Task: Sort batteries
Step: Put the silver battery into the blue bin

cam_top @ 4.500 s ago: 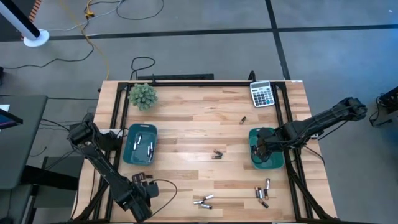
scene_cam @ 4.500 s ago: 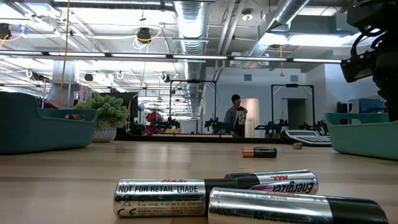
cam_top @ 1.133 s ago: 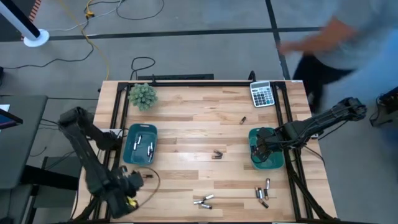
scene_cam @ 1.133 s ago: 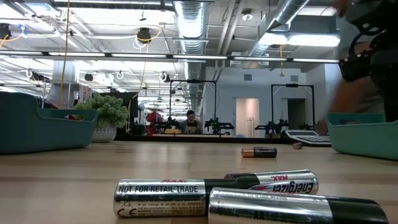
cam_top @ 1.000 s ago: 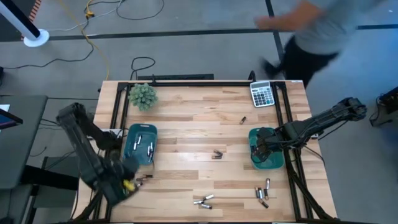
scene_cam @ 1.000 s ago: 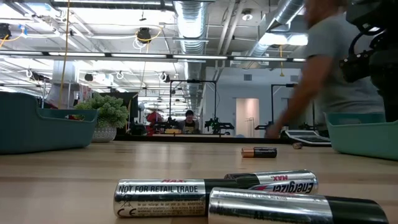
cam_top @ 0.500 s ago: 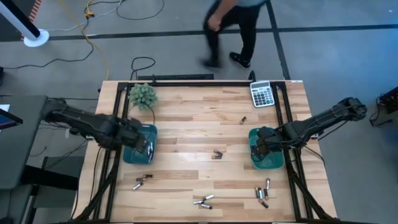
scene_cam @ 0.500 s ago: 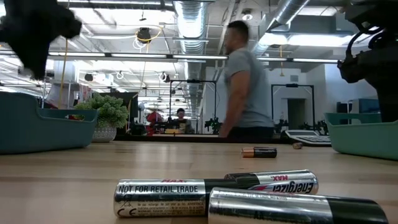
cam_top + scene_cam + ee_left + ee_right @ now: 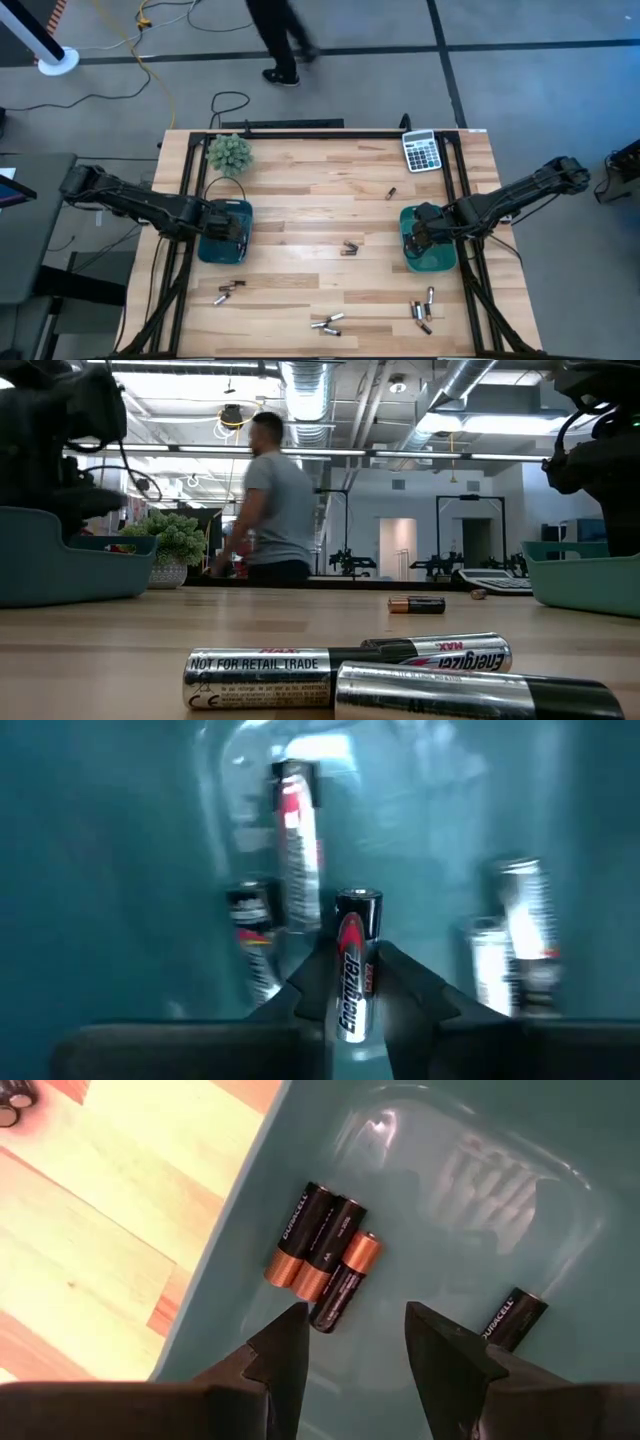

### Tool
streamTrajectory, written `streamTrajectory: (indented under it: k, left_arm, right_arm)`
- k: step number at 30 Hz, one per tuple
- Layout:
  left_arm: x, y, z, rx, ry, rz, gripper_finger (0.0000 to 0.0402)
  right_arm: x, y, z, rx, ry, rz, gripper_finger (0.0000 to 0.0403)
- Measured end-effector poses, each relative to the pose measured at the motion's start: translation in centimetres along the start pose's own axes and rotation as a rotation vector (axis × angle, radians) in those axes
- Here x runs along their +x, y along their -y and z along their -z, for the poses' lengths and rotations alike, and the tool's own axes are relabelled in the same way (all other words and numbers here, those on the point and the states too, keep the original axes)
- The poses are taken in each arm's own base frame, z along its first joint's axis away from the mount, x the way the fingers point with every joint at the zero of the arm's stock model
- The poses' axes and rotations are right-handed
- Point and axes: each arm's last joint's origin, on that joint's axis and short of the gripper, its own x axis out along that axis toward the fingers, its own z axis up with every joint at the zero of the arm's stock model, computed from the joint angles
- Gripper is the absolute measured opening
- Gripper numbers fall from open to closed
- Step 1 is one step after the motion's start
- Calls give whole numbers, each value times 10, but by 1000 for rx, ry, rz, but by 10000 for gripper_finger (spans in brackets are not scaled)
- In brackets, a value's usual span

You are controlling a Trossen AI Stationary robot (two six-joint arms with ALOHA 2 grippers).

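Observation:
My left gripper (image 9: 226, 222) hangs inside the left teal bin (image 9: 208, 250), shut on a silver, black and red battery (image 9: 358, 925). Several silvery batteries (image 9: 297, 840) lie on that bin's floor. My right gripper (image 9: 360, 1342) stands open, with nothing between its fingers, over the right teal bin (image 9: 440, 262), where copper-and-black batteries (image 9: 322, 1255) lie flat. Loose batteries rest on the wooden table at the near left (image 9: 228, 292), near middle (image 9: 327, 322), near right (image 9: 424, 308), centre (image 9: 348, 247) and far right (image 9: 390, 192). My left gripper pinches the battery by its lower half (image 9: 349, 995) between the two fingers (image 9: 410, 985). The fingers point steeply down from above and run along the battery. It pokes out past the fingertips, black end foremost, clear of the batteries on the bin's floor.
A grey calculator (image 9: 422, 151) lies at the table's far right corner and a small green plant (image 9: 230, 153) at the far left. A person (image 9: 280, 35) walks on the floor beyond the far edge. Bare wood lies between the two bins.
My left gripper has swung from the table's near left corner toward the far edge, over the left bin, and gone down into it, rolling as it went. The battery pair at the near left has stayed put. A person has walked leftward beyond the table's far edge.

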Motion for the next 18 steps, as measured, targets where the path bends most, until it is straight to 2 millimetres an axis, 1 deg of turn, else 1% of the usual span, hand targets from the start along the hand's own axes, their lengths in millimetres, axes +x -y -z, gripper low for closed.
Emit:
streamTrajectory:
  k: [3,7,13,18]
  left_arm:
    - [2,0,1,31,-18,-12,79]
    - [2,1,1,29,-15,-2,114]
    - [2,1,1,31,-15,1,143]
    - [-8,10,-1,66,-14,40,157]
  right_arm:
    - [0,0,0,11,0,-2,182]
    - [0,0,0,17,0,-1,182]
    - [0,0,0,16,0,-1,182]
    - [0,0,0,16,0,-1,182]
